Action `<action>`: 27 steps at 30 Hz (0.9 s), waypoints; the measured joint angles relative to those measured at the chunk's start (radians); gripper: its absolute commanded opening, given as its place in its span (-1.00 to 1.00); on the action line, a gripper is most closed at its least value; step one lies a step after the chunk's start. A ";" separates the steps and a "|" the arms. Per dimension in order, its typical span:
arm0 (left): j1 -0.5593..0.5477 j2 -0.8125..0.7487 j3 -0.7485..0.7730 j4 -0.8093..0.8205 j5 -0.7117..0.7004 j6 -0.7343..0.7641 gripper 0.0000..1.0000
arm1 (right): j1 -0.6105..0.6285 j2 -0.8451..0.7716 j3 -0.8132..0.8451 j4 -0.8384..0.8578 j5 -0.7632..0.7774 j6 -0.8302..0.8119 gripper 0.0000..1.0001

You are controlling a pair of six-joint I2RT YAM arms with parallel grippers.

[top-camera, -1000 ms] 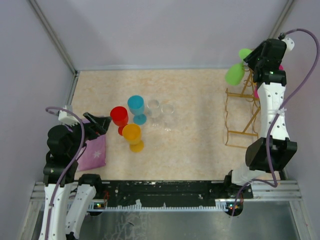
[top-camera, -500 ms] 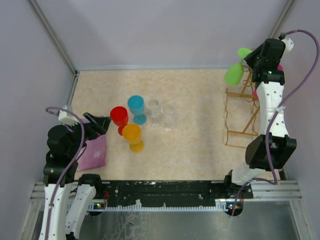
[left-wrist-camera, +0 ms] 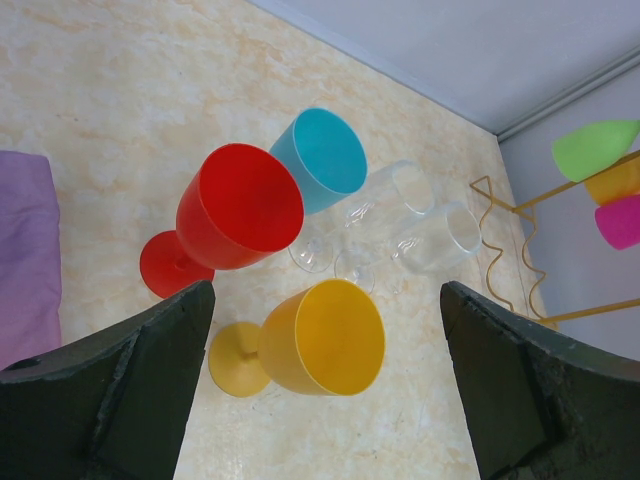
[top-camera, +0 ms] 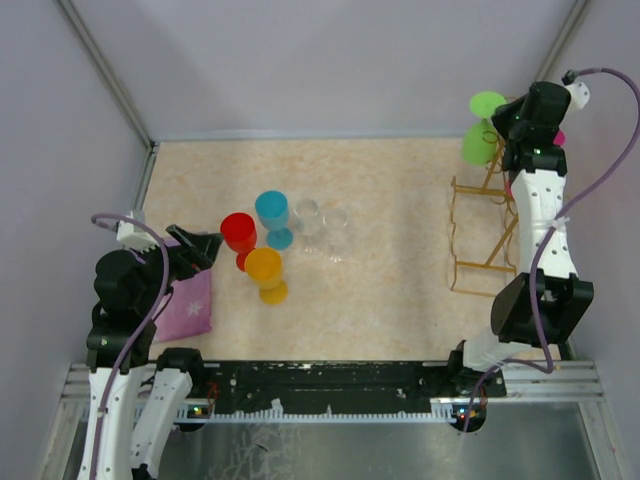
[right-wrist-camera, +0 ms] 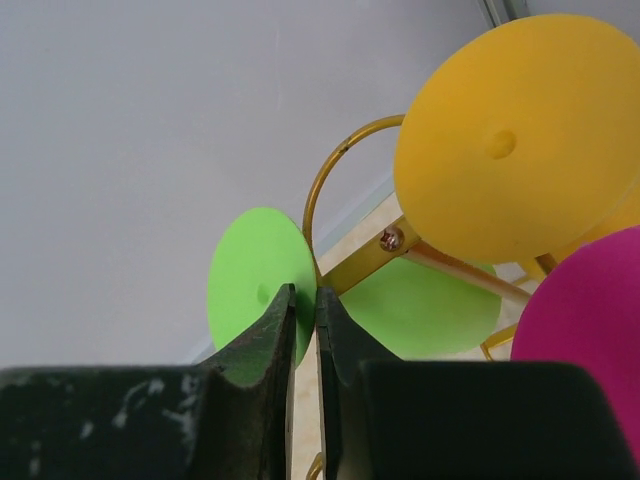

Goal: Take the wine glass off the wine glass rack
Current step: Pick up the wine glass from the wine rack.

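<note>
Green wine glass [top-camera: 479, 145] is the one being worked on; it hangs at the far end of the rack, beyond the right arm. From the biggest thing down: the table [top-camera: 400, 190] carries the wine glass rack [top-camera: 475, 264] along its right side, a gold wire frame with wavy rails. The right arm [top-camera: 540, 220] stretches over that frame to its far end. The left gripper [top-camera: 205, 243] hangs wide open near a purple cloth [top-camera: 190, 300], well apart from the work. A group of standing glasses [top-camera: 265, 240], red, blue, yellow and two clear, sits mid-table. On the rack, a yellow foot [right-wrist-camera: 510, 130] and a magenta foot [right-wrist-camera: 590, 330] hang just beside the green wine glass. Smallest is the right gripper [right-wrist-camera: 304, 300]: its jaws stand nearly together at the green foot disc, apparently pinched on the disc's edge, though the contact itself is hidden. The step looks like securing the grip. The next move likely calls for drawing the foot out along the rail without knocking its neighbours.
</note>
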State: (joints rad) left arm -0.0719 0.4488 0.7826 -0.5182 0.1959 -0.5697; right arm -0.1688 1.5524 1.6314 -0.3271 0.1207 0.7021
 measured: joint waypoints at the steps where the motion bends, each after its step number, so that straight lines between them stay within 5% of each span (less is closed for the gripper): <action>1: 0.000 0.000 0.000 0.000 0.000 0.000 0.99 | 0.000 -0.003 -0.003 0.003 -0.002 0.008 -0.91; 27: 0.000 0.000 0.000 -0.006 0.000 -0.001 0.99 | -0.026 -0.027 -0.048 0.049 -0.110 0.121 -1.00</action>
State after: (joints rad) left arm -0.0719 0.4488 0.7830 -0.5240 0.1959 -0.5705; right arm -0.1951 1.5253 1.5837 -0.2779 0.0105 0.8234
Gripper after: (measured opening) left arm 0.995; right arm 0.056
